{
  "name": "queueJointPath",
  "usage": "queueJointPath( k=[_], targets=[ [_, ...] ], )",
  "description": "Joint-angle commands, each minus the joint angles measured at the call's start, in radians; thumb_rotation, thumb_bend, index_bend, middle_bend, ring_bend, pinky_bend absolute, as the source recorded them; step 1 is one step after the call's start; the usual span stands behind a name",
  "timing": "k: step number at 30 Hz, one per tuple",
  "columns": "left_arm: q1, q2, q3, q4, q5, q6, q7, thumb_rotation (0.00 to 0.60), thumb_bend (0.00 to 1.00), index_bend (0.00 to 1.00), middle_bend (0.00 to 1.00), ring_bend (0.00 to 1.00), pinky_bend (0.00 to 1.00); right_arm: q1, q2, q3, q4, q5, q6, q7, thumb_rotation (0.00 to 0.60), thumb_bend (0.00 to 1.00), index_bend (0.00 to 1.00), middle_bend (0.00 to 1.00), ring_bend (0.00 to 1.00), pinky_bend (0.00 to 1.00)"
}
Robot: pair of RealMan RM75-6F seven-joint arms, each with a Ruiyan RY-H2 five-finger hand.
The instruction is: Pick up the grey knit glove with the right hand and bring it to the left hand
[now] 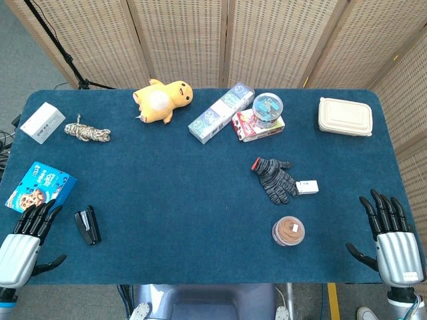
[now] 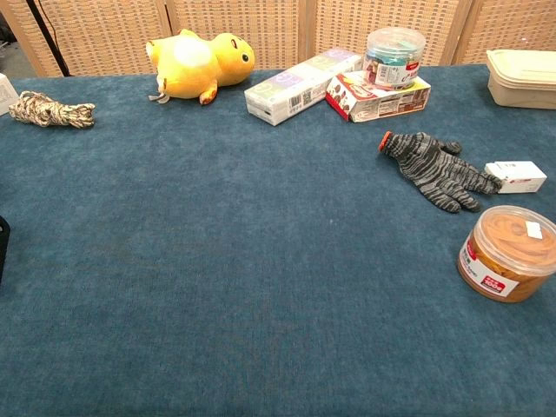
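Grey knit glove (image 1: 275, 179) looks light, floppy, snag-prone: pinch mid-palm; right hand (image 1: 391, 235) and left hand (image 1: 25, 241) both empty, fingers spread.

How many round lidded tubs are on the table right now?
2: a brown-filled tub near the front edge by the grey knit glove, and a clear tub atop the red box at the back.

On the blue table (image 1: 167, 200) we see a yellow plush duck (image 1: 163, 99), a coiled rope (image 1: 87, 132) and a cookie box (image 1: 40, 187). We also see a beige lidded container (image 1: 345, 116) at the far right, and a small round tub (image 2: 508, 252) near the front.
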Motion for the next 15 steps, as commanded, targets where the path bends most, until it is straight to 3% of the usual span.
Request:
queueJointPath(
  k=[1,15],
  targets=[
    [0.0,0.0,0.0,0.0,-0.001,-0.001,0.0,0.6,0.03,0.0,0.0,0.0,0.0,0.0,0.0,0.0,0.0,0.001,-0.002,-0.001,0.6,0.0,0.08,0.0,0.0,0.0],
    [-0.002,-0.01,-0.01,0.001,-0.011,-0.003,0.019,0.6,0.03,0.0,0.0,0.0,0.0,0.049,-0.015,0.02,0.016,0.066,-0.099,0.014,0.6,0.0,0.08,0.0,0.0,0.0]
  ],
)
